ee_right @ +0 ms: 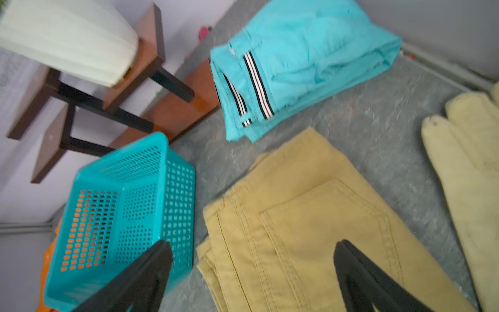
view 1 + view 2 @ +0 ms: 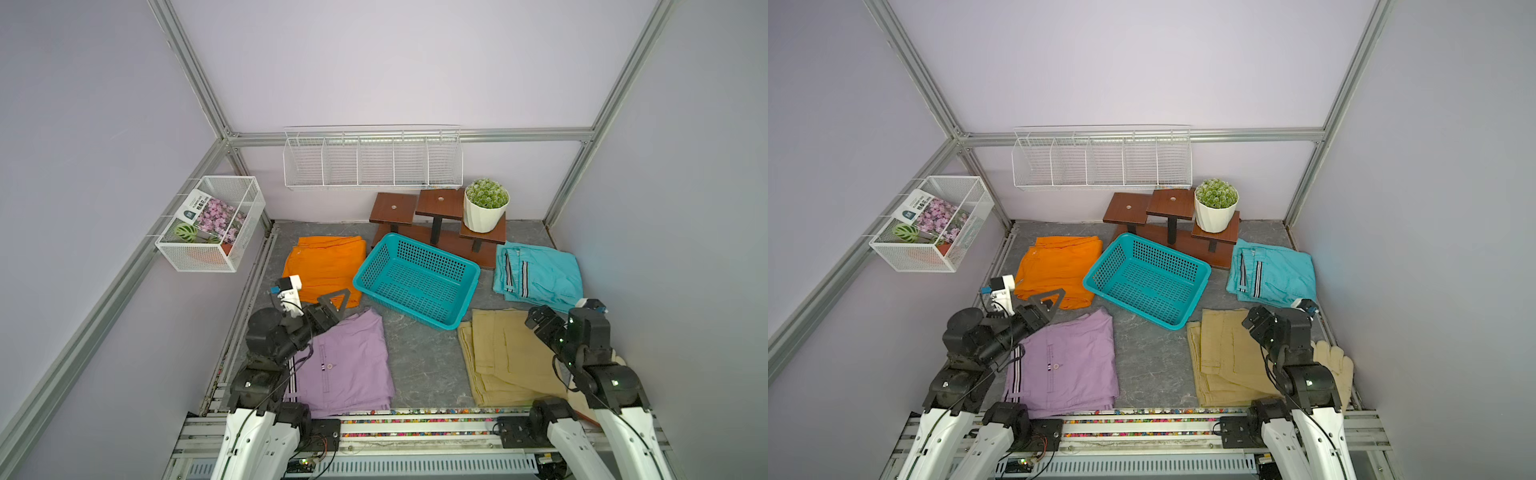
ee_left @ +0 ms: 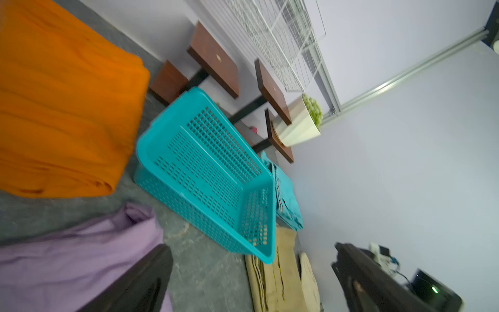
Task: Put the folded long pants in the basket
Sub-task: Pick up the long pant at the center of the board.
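The turquoise basket (image 2: 415,280) (image 3: 205,173) (image 1: 118,216) sits empty mid-floor. Four folded long pants lie around it: orange (image 2: 324,266) at the far left, lilac (image 2: 349,365) near left, turquoise striped (image 2: 540,274) (image 1: 302,62) far right, tan (image 2: 503,357) (image 1: 310,216) near right. My left gripper (image 2: 338,301) (image 3: 251,250) hangs open over the gap between the orange and lilac bundles, holding nothing. Above the tan bundle's right part, my right gripper (image 2: 536,318) (image 1: 252,244) is open and empty.
A brown stepped wooden stand (image 2: 436,216) with a white potted plant (image 2: 486,205) stands behind the basket. A long white wire rack (image 2: 374,160) hangs on the back wall, a white wire box basket (image 2: 212,224) on the left wall. A cream glove (image 2: 1333,365) lies beside the tan pants.
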